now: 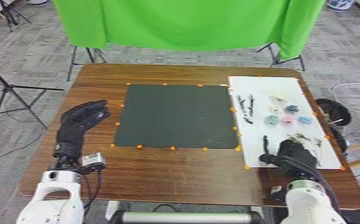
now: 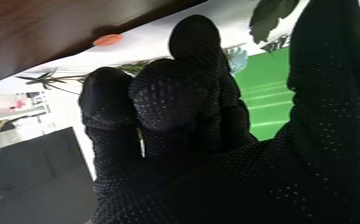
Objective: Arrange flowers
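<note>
In the head view my right hand (image 1: pixel 294 151) is over the near part of the white sheet (image 1: pixel 258 85), its relaxed fingers holding nothing. A thin dark stem (image 1: pixel 265 143) lies beside it. Farther up the sheet are a pink flower (image 1: pixel 287 120), blue flowers (image 1: pixel 271 120), a dark teal one (image 1: pixel 291 108), a pale one (image 1: pixel 280 95) and dark leafy stems (image 1: pixel 248 107). My left hand (image 1: pixel 86 113) is nearly closed above the table's left side. In the right wrist view my right hand (image 2: pixel 172 100) has slightly bent fingers, with a dark green leaf (image 2: pixel 270 17) beyond them.
A dark grey mat (image 1: pixel 175 116) edged with orange dots covers the middle of the brown table (image 1: pixel 185 172). Behind the table hangs a green cloth (image 1: pixel 190 22). A black bin (image 1: pixel 335 112) stands off the right edge, and a tripod (image 1: pixel 9 85) is on the floor at left.
</note>
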Controlling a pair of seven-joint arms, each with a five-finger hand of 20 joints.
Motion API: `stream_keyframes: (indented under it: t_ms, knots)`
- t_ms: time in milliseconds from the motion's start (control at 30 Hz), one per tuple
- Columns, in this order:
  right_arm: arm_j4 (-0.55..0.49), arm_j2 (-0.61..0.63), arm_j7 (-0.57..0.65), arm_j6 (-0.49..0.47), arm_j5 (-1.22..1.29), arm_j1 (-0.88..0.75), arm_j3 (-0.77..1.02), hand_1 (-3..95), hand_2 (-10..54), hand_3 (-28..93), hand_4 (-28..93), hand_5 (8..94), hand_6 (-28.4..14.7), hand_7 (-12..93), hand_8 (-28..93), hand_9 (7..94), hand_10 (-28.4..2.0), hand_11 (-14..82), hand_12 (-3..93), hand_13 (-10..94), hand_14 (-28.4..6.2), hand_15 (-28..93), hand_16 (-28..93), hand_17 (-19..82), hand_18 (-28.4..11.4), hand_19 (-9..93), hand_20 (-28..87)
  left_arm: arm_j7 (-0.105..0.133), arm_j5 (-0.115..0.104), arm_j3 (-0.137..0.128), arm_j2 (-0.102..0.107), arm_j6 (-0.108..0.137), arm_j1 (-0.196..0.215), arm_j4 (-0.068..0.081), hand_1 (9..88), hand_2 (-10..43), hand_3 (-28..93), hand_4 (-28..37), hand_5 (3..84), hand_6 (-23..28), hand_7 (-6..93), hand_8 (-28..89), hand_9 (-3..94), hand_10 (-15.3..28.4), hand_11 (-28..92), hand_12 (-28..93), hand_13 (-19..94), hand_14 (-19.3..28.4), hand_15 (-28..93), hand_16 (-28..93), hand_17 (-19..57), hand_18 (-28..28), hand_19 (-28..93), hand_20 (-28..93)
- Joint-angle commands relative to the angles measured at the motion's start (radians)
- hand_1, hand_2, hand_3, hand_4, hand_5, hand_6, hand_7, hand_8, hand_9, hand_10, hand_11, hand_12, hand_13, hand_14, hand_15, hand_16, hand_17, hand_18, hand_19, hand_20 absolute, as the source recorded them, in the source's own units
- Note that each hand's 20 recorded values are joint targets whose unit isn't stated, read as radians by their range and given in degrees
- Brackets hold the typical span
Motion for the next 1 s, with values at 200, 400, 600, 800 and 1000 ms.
stream_keyframes:
  t_ms: [200,400,600,800,1000]
  knots:
    - [0.021,-0.016,0.020,-0.013,-0.003,0.027,-0.028,34.5,-9.5,67,-14,51.5,-5.8,48,-11,72.9,-13.8,48.2,44.4,87,-2.6,62,38,59,-14.8,93,41,-0.018,0.002,0.001,0.000,-0.011,0.008,-0.005,40.9,-9.5,62,-15.0,53.7,1.1,22.2,-8,50.5,12.0,26,16,43,16.1,34,0,13.4,11.4,15,27]
    - [0.035,-0.023,0.028,-0.002,-0.011,0.047,-0.063,38.5,-9.5,67,-13,53.5,-4.9,48,-2,75.0,-13.7,48.0,43.3,89,-2.2,60,38,62,-13.5,93,39,-0.021,0.001,0.000,-0.003,-0.008,0.013,-0.006,40.9,-9.5,62,-15.0,53.6,1.1,22.0,-8,50.5,11.9,26,16,43,16.2,34,0,13.3,11.4,15,27]
    - [0.045,-0.033,0.040,0.005,0.009,0.054,-0.076,50.0,-9.5,59,-7,53.6,-2.3,49,23,80.5,-11.9,43.0,50.3,93,-1.2,58,38,66,-11.7,93,37,-0.022,0.001,0.002,-0.005,-0.012,0.013,-0.006,40.8,-9.5,63,-14.9,53.6,1.1,21.9,-8,50.6,12.0,26,16,43,16.1,34,0,13.3,11.3,14,26]
    - [0.042,-0.046,0.055,-0.010,0.091,0.056,-0.065,52.9,-9.5,62,-3,57.8,-2.6,45,22,84.4,-10.7,38.2,49.9,94,-0.9,57,35,68,-10.3,92,32,-0.021,0.002,-0.004,-0.009,-0.009,0.021,-0.009,40.9,-9.5,63,-15.1,53.7,1.2,21.9,-8,50.6,12.1,26,16,43,16.1,34,0,13.3,11.3,14,26]
    - [0.033,-0.050,0.066,-0.024,0.175,0.043,-0.039,54.6,-9.0,63,-3,65.7,-3.4,35,23,87.3,-11.4,36.1,41.2,94,-1.5,56,30,70,-9.5,90,30,-0.024,-0.002,-0.004,-0.007,-0.014,0.017,-0.007,40.8,-9.5,63,-15.0,53.7,1.2,21.8,-8,50.5,12.0,26,16,43,16.1,34,0,13.3,11.3,14,26]
